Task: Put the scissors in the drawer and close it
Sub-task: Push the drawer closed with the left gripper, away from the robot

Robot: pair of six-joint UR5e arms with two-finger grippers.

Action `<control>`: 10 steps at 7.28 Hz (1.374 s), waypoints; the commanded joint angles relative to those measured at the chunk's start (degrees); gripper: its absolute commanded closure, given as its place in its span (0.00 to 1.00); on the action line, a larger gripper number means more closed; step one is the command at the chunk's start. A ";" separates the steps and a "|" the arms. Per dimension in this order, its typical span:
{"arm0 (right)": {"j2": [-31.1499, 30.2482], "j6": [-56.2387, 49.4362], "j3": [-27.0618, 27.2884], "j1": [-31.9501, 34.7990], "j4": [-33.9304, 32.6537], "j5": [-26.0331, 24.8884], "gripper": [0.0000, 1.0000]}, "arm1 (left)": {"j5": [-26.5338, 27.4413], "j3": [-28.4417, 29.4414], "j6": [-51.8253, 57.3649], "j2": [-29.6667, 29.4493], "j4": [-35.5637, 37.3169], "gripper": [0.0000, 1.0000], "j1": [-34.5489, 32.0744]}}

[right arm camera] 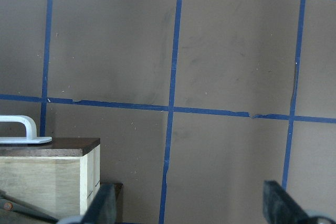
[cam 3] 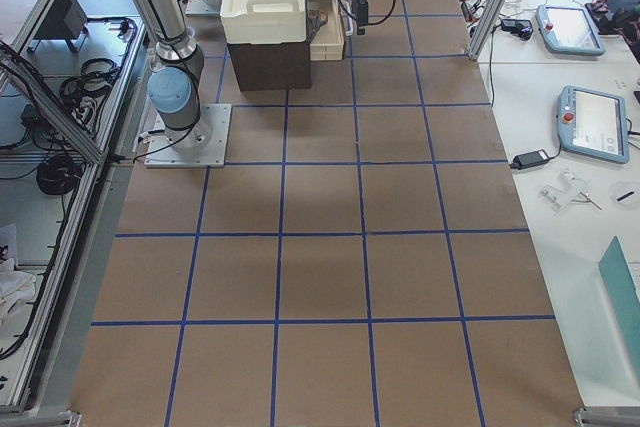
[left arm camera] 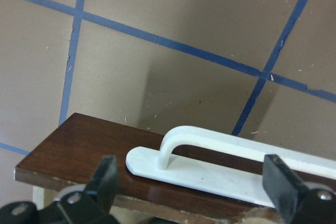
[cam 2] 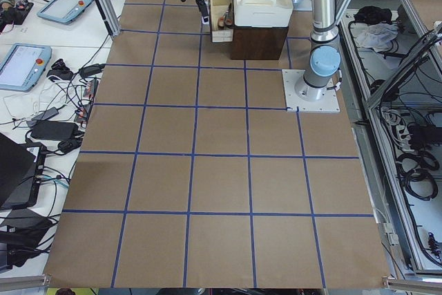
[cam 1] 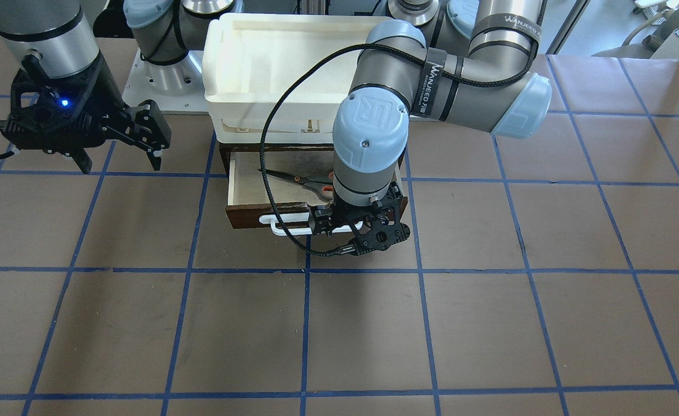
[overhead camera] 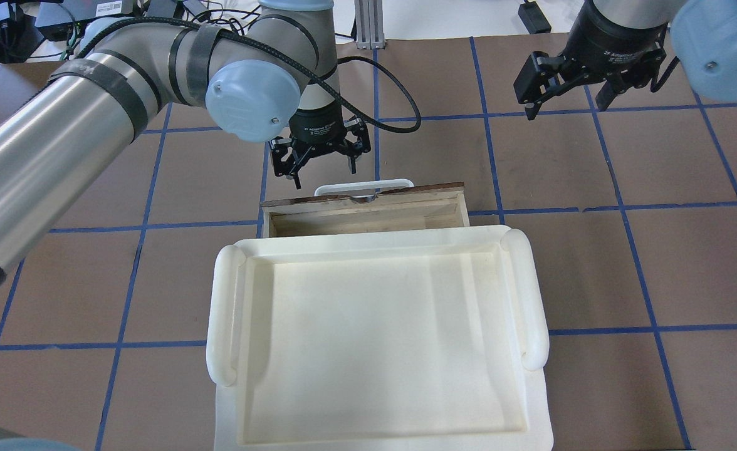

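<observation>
The scissors [cam 1: 294, 178] lie inside the open drawer [cam 1: 247, 216], blades toward the view's left and handles partly hidden under my left wrist. The drawer's white bar handle [cam 1: 284, 223] faces the table. My left gripper [cam 1: 345, 226] is open and empty, just over the drawer front. In the left wrist view the handle [left arm camera: 210, 167] lies below and between the spread fingers [left arm camera: 105, 177]. My right gripper [cam 1: 143, 138] is open and empty, off to the drawer's side above the table. The right wrist view shows the drawer corner [right arm camera: 47, 174] and a scissor blade [right arm camera: 23, 209].
A white plastic tray [overhead camera: 375, 238] sits on top of the dark cabinet that holds the drawer, and overhangs the drawer's back part. The brown table with its blue tape grid [cam 1: 374, 323] stretches in front of the drawer. Robot bases stand behind the cabinet.
</observation>
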 commanded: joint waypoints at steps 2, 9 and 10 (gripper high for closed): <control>0.00 -0.01 0.00 0.00 -0.03 0.00 0.00 | 0.76 0.45 -0.47 -3.35 5.21 0.00 -0.46; 0.00 -0.01 0.00 0.00 -0.03 0.00 0.00 | 0.15 0.10 -3.54 -3.71 0.99 0.00 -0.91; 0.00 -0.01 0.00 0.00 -0.03 0.00 0.00 | -0.89 0.09 -4.34 -3.27 -0.14 0.00 -0.91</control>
